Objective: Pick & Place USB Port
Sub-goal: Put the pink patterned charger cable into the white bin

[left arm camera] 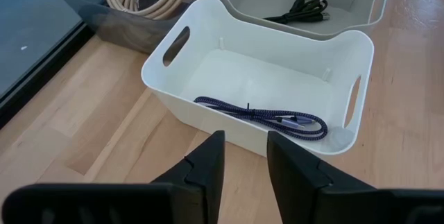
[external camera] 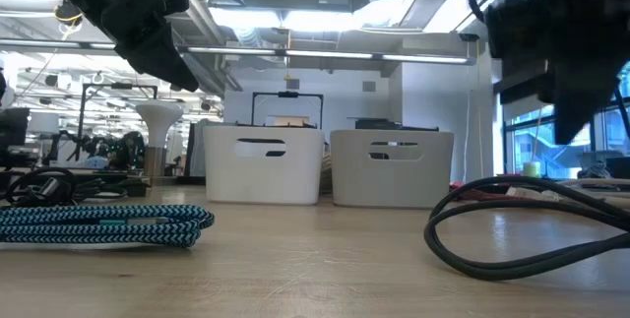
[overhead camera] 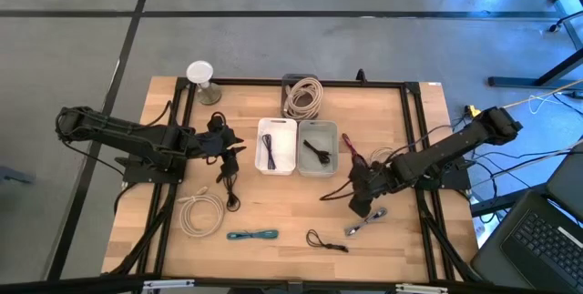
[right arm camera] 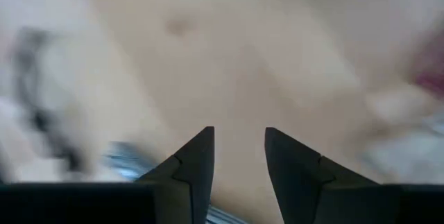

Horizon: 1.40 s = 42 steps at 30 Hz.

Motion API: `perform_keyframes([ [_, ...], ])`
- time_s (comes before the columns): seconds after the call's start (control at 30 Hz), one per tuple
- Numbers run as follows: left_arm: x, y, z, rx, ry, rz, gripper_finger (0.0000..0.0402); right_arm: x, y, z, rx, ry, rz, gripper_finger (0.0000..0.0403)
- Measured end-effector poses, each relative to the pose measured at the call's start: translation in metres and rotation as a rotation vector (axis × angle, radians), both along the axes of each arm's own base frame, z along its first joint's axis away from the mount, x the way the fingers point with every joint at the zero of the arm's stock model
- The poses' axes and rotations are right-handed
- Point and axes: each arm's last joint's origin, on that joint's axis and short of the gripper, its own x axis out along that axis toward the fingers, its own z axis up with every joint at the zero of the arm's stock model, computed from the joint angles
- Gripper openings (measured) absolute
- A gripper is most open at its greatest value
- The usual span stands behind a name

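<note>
A white bin (overhead camera: 276, 146) holds a purple braided cable (left arm camera: 263, 116). A grey bin (overhead camera: 317, 148) beside it holds a black cable (left arm camera: 305, 9). My left gripper (left arm camera: 245, 151) is open and empty, above the table just left of the white bin, and it also shows in the high view (overhead camera: 228, 144). My right gripper (right arm camera: 239, 148) is open and empty. It hovers over the table's right half (overhead camera: 358, 201), close above a silver-grey cable (overhead camera: 364, 224) that lies on the wood.
Loose on the table lie a teal braided cable (overhead camera: 252, 236), a black cable (overhead camera: 326, 241), a white coil (overhead camera: 200, 212), a black cable (overhead camera: 228, 185) below my left gripper and a red cable (overhead camera: 351, 153). A dark tray with a beige cord coil (overhead camera: 303, 96) stands at the far edge.
</note>
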Motion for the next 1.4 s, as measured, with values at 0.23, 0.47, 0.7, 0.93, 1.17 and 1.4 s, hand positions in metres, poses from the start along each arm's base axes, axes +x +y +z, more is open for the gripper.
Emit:
perform_keyframes([
  [0.23, 0.0, 0.0, 0.0, 0.0, 0.0, 0.0, 0.0098, 0.011, 0.011, 0.005, 0.138, -0.113, 0.093, 0.013],
  [0.47, 0.005, 0.0, 0.009, 0.031, -0.066, -0.009, 0.0102, 0.007, -0.009, -0.001, -0.087, -0.062, 0.053, 0.013],
  [0.7, 0.006, 0.0, 0.01, 0.025, -0.083, -0.022, 0.0098, 0.011, -0.056, -0.004, -0.209, 0.043, -0.053, 0.013],
  [0.93, 0.006, 0.0, 0.01, 0.025, -0.085, -0.022, 0.0102, 0.013, -0.101, -0.005, -0.262, 0.085, -0.081, 0.013],
  [1.17, 0.006, 0.0, 0.011, 0.025, -0.086, -0.022, 0.0098, 0.01, -0.128, -0.011, -0.288, 0.094, -0.116, 0.013],
  [1.4, 0.007, -0.001, 0.012, -0.057, -0.14, 0.038, 0.0101, -0.008, -0.135, -0.041, -0.245, 0.148, -0.144, 0.013],
])
